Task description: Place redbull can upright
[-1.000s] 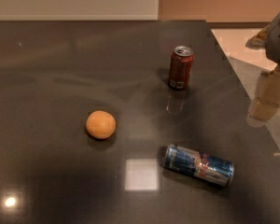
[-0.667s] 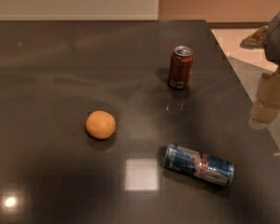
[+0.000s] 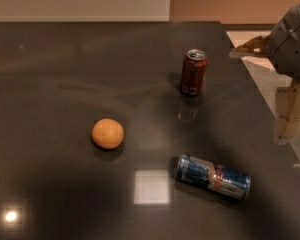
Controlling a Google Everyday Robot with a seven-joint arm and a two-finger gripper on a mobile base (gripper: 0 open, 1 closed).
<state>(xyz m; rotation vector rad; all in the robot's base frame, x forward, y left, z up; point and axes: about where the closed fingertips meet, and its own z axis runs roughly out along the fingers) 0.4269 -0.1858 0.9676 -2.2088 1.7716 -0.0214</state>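
Note:
The redbull can (image 3: 213, 176) lies on its side on the dark table (image 3: 65, 74), at the front right, its blue and silver panels showing and its long axis running left to right. My gripper (image 3: 288, 111) hangs at the right edge of the view, over the table's right edge. It is above and to the right of the can, well apart from it, and holds nothing that I can see. Part of the gripper is cut off by the edge of the view.
A dark-red soda can (image 3: 193, 72) stands upright behind the redbull can. An orange (image 3: 108, 133) sits left of centre. The table's right edge (image 3: 270, 109) runs diagonally, with light floor beyond it.

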